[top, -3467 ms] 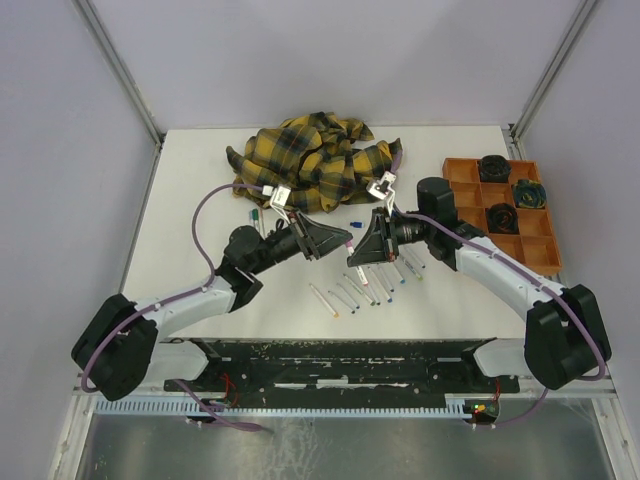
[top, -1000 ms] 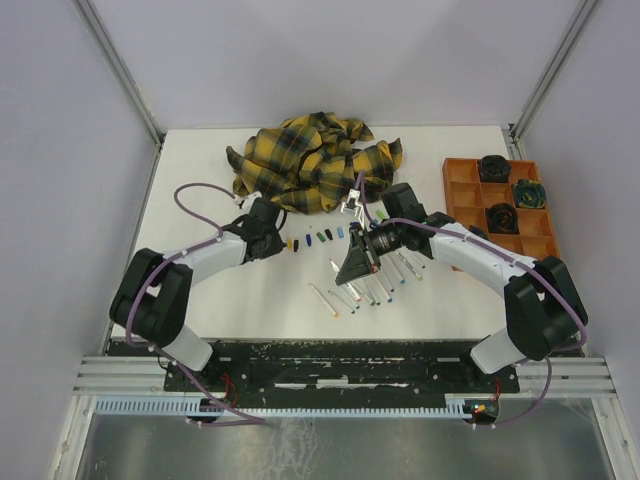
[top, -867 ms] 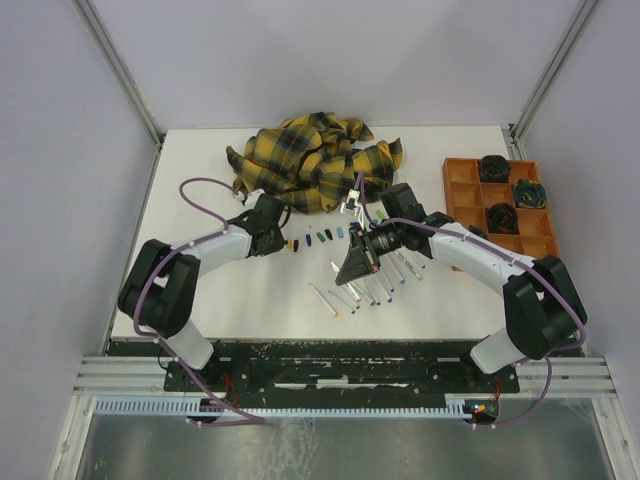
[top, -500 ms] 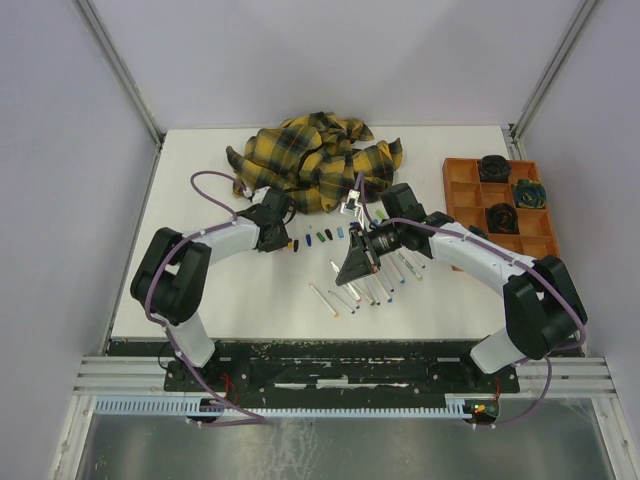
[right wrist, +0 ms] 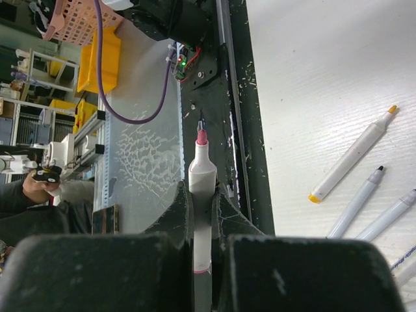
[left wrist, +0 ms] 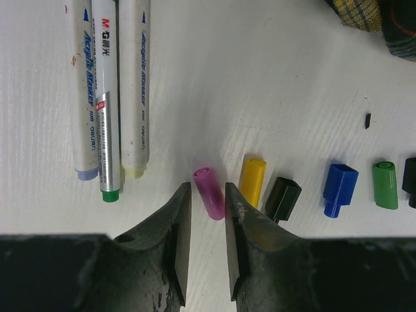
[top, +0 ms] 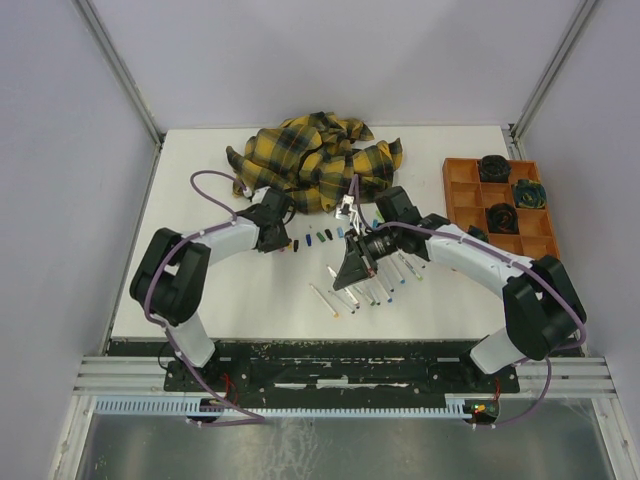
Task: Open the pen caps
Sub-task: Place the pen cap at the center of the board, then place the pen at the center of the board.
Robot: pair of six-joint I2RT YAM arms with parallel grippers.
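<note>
The left hand (left wrist: pixel 206 211) is being held with its fingers slightly parted around the lower end of a pink pen cap (left wrist: pixel 208 188). The cap is lying on the worktop (left wrist: pixel 260 78), just beside a yellow cap (left wrist: pixel 252 179), with three capped pens (left wrist: pixel 104 97) lying on its other side. An uncapped pink-tipped pen (right wrist: pixel 202 166) is being gripped by the closed right hand (right wrist: pixel 203 198), while other uncapped pens (right wrist: pixel 354 156) are lying on the worktop nearby.
</note>
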